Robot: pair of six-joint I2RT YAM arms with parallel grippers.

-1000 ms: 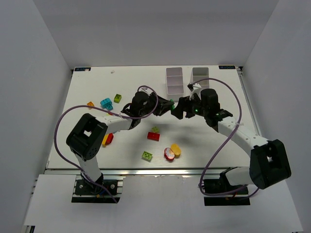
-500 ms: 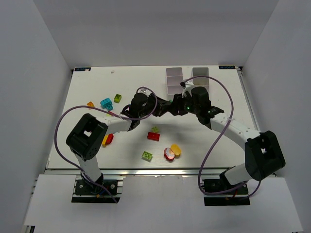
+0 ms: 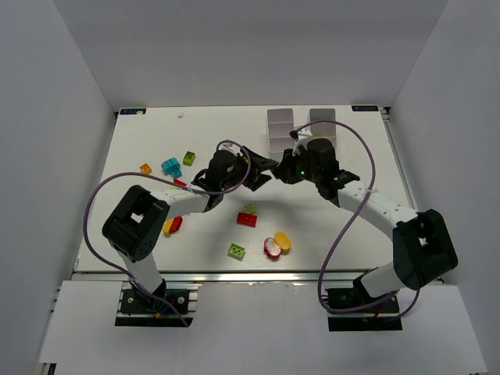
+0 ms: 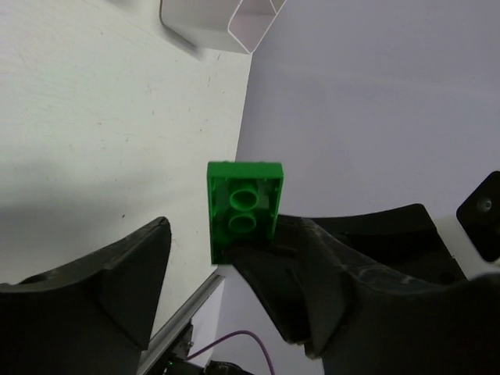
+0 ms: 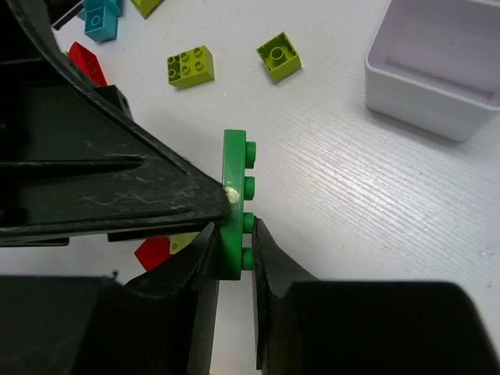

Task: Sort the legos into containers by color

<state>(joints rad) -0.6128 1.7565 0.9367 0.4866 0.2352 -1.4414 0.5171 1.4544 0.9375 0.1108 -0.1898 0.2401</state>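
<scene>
The right claw [image 5: 233,234] pinches the low end of a green lego [image 5: 233,160] tight. The lego stands on edge, near a white bin [image 5: 426,105]. The left claw [image 3: 262,172] is wide open around it — one finger touching.

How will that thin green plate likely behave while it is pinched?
The thin green studded plastic plate is probably stiff and light. The right gripper pinches only one end, so it may pivot if bumped; its hollow back could slip.
</scene>
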